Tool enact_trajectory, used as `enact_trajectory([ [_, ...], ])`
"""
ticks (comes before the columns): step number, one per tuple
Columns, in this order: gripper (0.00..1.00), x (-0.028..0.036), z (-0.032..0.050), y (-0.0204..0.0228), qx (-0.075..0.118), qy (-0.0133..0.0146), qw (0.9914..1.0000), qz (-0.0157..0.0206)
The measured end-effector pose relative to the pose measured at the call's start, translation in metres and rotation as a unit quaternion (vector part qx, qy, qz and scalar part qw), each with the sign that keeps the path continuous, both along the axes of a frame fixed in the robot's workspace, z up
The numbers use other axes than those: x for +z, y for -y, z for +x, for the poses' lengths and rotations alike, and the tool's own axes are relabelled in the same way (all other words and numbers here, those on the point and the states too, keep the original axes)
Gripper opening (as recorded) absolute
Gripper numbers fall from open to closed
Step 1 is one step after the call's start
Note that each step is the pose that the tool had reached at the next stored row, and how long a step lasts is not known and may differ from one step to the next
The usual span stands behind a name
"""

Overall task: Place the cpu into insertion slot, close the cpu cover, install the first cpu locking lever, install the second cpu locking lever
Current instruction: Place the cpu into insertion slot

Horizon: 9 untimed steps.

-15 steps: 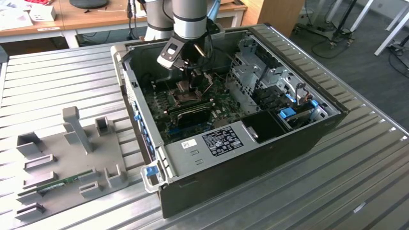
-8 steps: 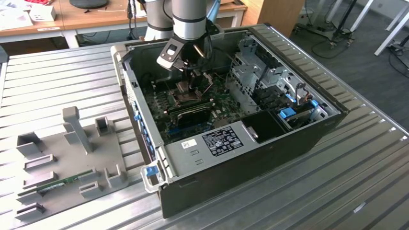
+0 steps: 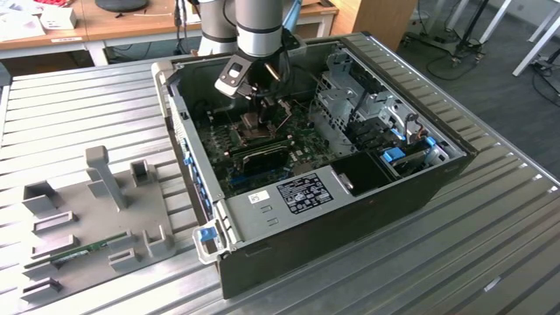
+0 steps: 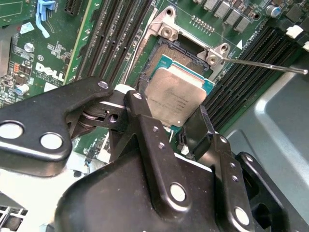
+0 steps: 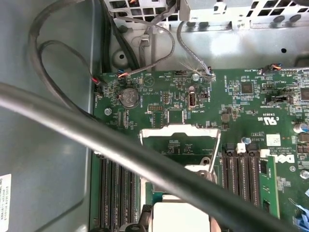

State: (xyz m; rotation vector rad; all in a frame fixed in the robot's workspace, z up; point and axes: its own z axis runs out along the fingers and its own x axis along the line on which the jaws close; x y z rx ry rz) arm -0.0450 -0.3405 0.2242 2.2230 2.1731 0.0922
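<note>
I see the open computer case (image 3: 350,216) on the ribbed metal table (image 3: 79,111), with the green board (image 3: 262,164) inside it. My gripper (image 4: 171,115) is down in the case. Its 2 fingers are closed against the cpu (image 4: 175,96), holding it just over the insertion slot (image 4: 157,60). The cpu cover (image 5: 179,130) stands swung open beside the slot.

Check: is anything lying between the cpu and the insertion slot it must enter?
Nothing visible does. The gripper holds the cpu just over the insertion slot, whose dark centre lies bare. In the first wrist view the cpu cover stands swung up off the socket; a locking lever juts aside in the second wrist view.
</note>
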Motion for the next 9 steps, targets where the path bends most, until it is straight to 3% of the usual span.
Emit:
enact_trajectory([
  [9, 0.54, -0.0073, 0.0, 0.0005, 0.0, -0.0013, 1.0, 0.0],
])
